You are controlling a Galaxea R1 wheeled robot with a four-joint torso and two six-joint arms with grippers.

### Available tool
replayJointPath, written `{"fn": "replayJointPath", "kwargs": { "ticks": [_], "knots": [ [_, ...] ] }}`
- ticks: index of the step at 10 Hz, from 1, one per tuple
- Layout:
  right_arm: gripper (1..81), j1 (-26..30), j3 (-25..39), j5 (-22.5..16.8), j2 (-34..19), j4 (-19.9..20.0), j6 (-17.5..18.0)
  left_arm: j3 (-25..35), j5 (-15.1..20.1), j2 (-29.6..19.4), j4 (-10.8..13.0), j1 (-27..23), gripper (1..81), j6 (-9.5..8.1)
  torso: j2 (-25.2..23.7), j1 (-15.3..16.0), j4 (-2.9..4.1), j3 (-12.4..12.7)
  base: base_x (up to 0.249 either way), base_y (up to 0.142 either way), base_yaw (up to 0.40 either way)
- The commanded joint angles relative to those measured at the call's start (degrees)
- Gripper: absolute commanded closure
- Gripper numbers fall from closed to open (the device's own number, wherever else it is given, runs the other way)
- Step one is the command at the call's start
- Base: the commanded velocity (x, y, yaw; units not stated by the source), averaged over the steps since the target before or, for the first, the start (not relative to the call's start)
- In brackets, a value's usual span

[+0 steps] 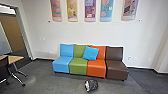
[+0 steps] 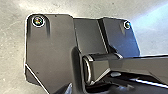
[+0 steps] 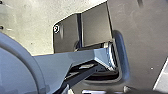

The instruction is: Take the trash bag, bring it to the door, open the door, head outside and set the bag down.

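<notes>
The white wall (image 1: 75, 32) stands well ahead of both claws and runs across the room. The dark grey floor (image 1: 50, 83) extends from the robot's side to its foot. Ahead of the claws, against that wall, sits a row of four armless lounge seats (image 1: 96, 68), abutting one another; from left to right they are light blue, green, orange and dark brown. Ahead and to the left of the claws is a dark-framed doorway (image 1: 24, 37), with a brown wood-toned panel (image 1: 13, 30) beyond it. Above the seats, well ahead of the claws, five multicoloured wall panels (image 1: 90, 10) are mounted in a spaced row. To the left, nearer than the doorway, is a light wood-topped table (image 1: 16, 59) on caster legs. A bright blue cushion (image 1: 90, 53) is tilted against the backrests of the green and orange seats. The trash bag (image 1: 93, 85), dark with a whitish end, lies on the floor ahead of the claws and apart from them, just in front of the orange seat. How far the left claw or the right claw is open cannot be told, nor whether either has hold of anything else.
</notes>
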Motion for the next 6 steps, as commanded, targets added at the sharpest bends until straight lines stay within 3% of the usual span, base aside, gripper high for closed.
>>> {"fn": "replayJointPath", "kwargs": {
  "ticks": [1, 6],
  "knots": [
    [1.0, 1.94, 0.86, -3.22, -0.08, -1.05, -0.55, 0.46, 3.08, -0.29, 0.57, -2.56, 1.0, 0.23, 0.0, 0.0, 0.0, 0.0, 0.133, 0.0, 0.0],
    [1.0, 1.85, 0.86, -3.22, -0.08, -1.05, -0.56, 0.46, 3.17, -0.29, 0.57, -2.56, 1.0, 0.23, -0.02, -0.01, 0.0, 0.02, 0.133, 0.0, 0.0]
  ]
}}
